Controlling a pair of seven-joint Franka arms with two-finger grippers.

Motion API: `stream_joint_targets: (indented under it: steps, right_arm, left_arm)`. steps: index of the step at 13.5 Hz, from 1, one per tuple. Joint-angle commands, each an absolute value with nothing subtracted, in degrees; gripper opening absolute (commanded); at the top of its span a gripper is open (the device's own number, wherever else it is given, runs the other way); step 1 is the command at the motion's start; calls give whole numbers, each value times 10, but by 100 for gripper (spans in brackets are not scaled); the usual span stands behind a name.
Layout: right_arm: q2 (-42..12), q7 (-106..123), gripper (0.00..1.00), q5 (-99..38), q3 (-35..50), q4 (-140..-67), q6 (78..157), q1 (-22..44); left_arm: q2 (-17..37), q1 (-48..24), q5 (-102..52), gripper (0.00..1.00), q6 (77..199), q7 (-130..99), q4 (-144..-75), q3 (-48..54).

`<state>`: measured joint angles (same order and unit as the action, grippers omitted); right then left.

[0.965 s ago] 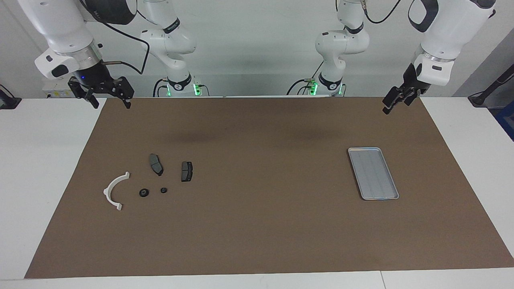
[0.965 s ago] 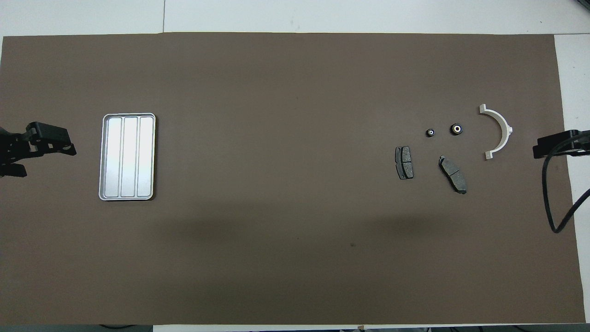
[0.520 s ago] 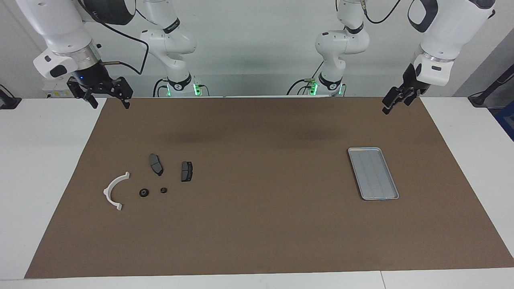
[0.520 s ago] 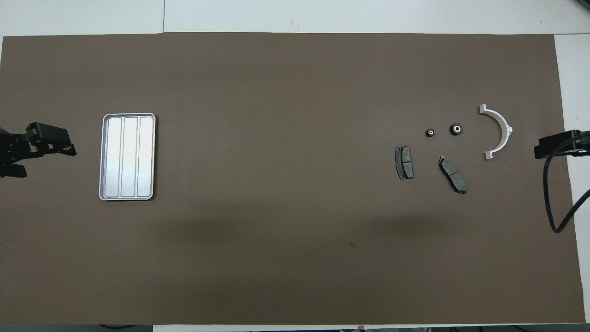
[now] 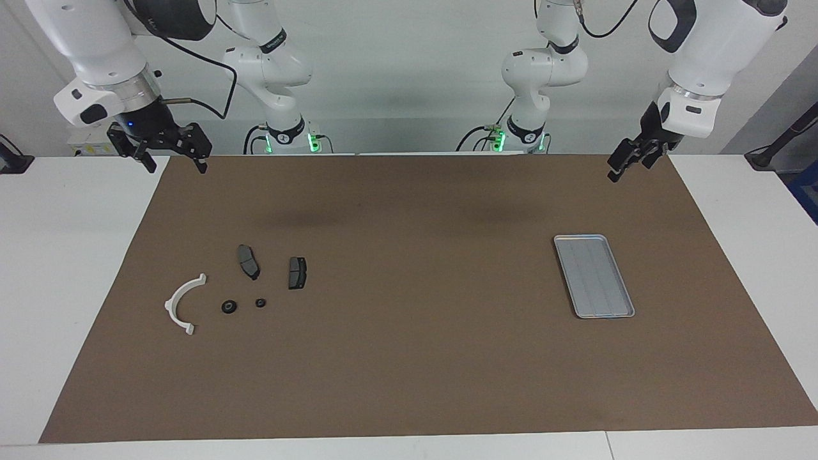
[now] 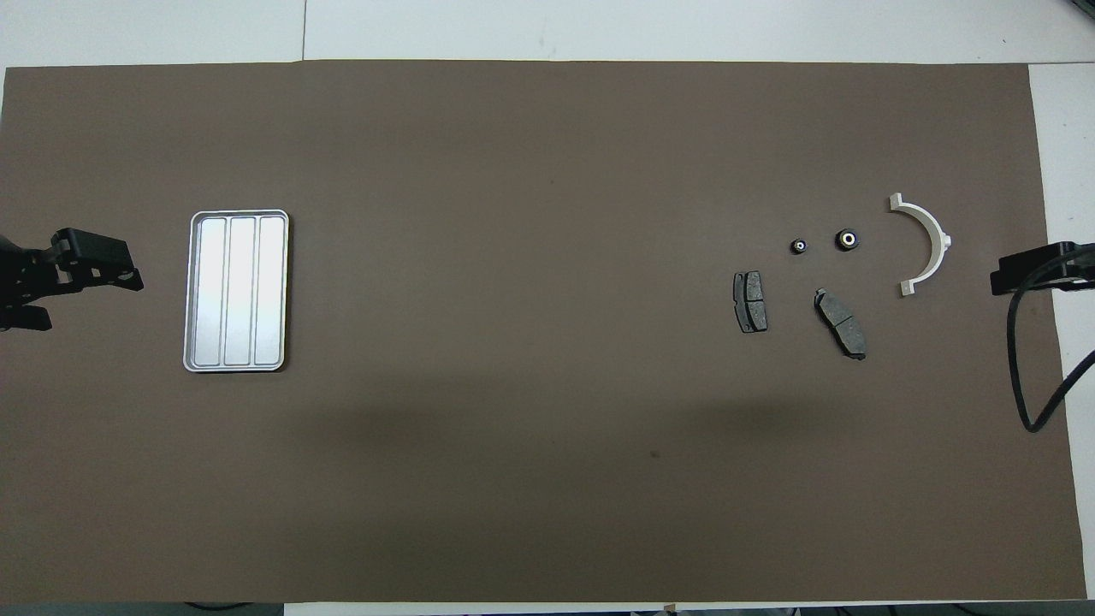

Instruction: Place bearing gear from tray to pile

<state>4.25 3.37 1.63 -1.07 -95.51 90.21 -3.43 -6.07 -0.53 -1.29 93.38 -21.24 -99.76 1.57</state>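
The two small round gears [image 5: 229,306] lay on the brown mat [image 5: 409,370] covering the surface, within the pile at the right arm's end, beside one white curved bracket [image 5: 182,303] and two dark brake pads [image 5: 248,261]. The single tray [image 5: 594,275] near the left arm's end held nothing, so the move looked finished. Probably parked for that reason, the right hand [image 5: 171,161] and left hand [image 5: 629,162] hung spread and empty over the mat's two short ends.

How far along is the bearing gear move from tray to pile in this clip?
Looks done: the tray holds nothing, and two small round parts lie by the white bracket and brake pads. In hand: nothing; left gripper and right gripper wait open. Left: nothing visible.
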Motion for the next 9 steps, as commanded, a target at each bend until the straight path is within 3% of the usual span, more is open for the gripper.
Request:
stream_joint_targets:
  steps: [1, 9]
  right_arm:
    - [53, 25, 100, 17, -4, -969, 910, -41]
    - [53, 24, 100, 18, -4, -969, 906, -41]
  left_arm:
    - [-74, -7, -16, 100, 928, -209, -1010, 14]
    - [-75, -7, -16, 100, 928, -209, -1010, 14]
